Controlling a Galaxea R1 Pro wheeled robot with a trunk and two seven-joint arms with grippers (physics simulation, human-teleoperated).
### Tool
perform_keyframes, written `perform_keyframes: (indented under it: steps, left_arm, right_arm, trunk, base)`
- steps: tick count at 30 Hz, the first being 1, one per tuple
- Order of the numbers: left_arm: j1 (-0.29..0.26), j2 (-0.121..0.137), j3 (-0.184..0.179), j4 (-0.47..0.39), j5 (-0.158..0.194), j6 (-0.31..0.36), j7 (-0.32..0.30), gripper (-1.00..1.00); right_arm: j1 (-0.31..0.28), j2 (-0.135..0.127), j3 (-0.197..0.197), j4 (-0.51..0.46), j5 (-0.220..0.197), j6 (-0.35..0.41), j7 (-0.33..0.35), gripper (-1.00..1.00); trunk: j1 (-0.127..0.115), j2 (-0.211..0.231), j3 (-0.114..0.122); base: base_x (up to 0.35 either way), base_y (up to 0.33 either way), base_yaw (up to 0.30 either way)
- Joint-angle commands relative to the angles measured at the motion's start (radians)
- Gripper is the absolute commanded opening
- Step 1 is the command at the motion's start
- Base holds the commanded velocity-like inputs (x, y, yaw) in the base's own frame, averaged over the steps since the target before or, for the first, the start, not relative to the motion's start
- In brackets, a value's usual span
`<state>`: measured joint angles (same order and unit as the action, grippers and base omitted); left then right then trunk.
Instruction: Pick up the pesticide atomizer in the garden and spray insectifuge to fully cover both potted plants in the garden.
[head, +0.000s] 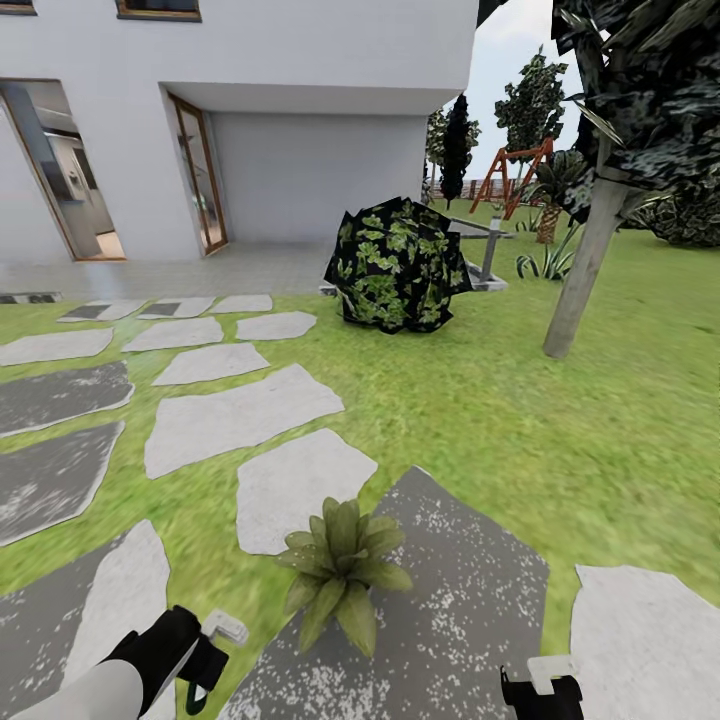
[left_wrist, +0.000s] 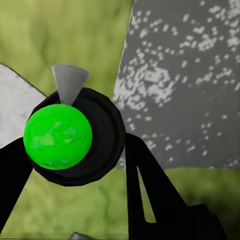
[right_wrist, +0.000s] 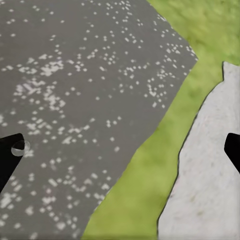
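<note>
The pesticide atomizer (left_wrist: 67, 132) is held in the left gripper (left_wrist: 75, 165): in the left wrist view its dark round body with a bright green disc sits between the two black fingers (left_wrist: 160, 200), a grey cone-shaped nozzle tip pointing away from the camera, and the jaws are closed against it. In the head view the same gripper (head: 205, 655) sits at the lower left of the frame, with a whitish part of its own at its tip, just left of a potted plant (head: 342, 570).

That plant — a low rosette of pointed green leaves — stands at lower centre, on the edge of a dark speckled stepping stone (head: 450, 610), with grass (head: 480, 400) beside it.

The right gripper (head: 545, 690) is at the bottom edge, right of centre. In the right wrist view its two black fingertips (right_wrist: 9, 155) lie at opposite edges of the frame, spread wide with nothing between them, over the dark stone and a pale stone (right_wrist: 205, 185).

Farther out — pale and dark stepping stones run to the upper left toward a white house (head: 300, 90). A round dark leafy bush (head: 398, 265) stands at upper centre, a tree trunk (head: 585, 270) at right, and a red swing frame (head: 515, 175) in the upper right distance.
</note>
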<state>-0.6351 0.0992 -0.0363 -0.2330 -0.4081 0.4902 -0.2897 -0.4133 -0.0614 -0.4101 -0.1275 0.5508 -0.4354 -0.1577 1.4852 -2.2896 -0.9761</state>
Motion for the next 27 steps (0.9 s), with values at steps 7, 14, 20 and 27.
perform_keyframes:
  steps: [7, 14, 20, 27]
  left_arm:
    - [0.000, -0.020, -0.003, -0.005, -0.002, 0.018, 0.130, -1.00]
    - [0.000, -0.053, -0.002, -0.003, 0.002, 0.021, 0.180, -1.00]
    - [0.000, -0.055, -0.004, -0.003, 0.003, 0.021, 0.171, -1.00]
    - [0.000, -0.055, -0.004, -0.005, 0.002, 0.021, 0.132, -1.00]
  right_arm:
    - [-0.001, 0.000, -0.006, 0.002, 0.011, -0.003, -0.005, 1.00]
    - [-0.001, 0.000, -0.006, 0.002, 0.010, -0.004, -0.005, 1.00]
    - [-0.001, 0.001, -0.006, 0.002, 0.009, -0.004, -0.005, 1.00]
    - [-0.001, 0.000, -0.005, 0.002, 0.009, -0.003, -0.005, 1.00]
  trunk:
    - [0.000, 0.000, -0.001]
    - [0.000, 0.000, -0.001]
    - [0.000, 0.000, -0.001]
    - [0.000, 0.000, -0.001]
  base:
    - [0.000, 0.000, 0.000]
    - [0.000, 0.000, 0.000]
    - [0.000, 0.000, 0.174]
    - [0.133, -0.148, 0.202]
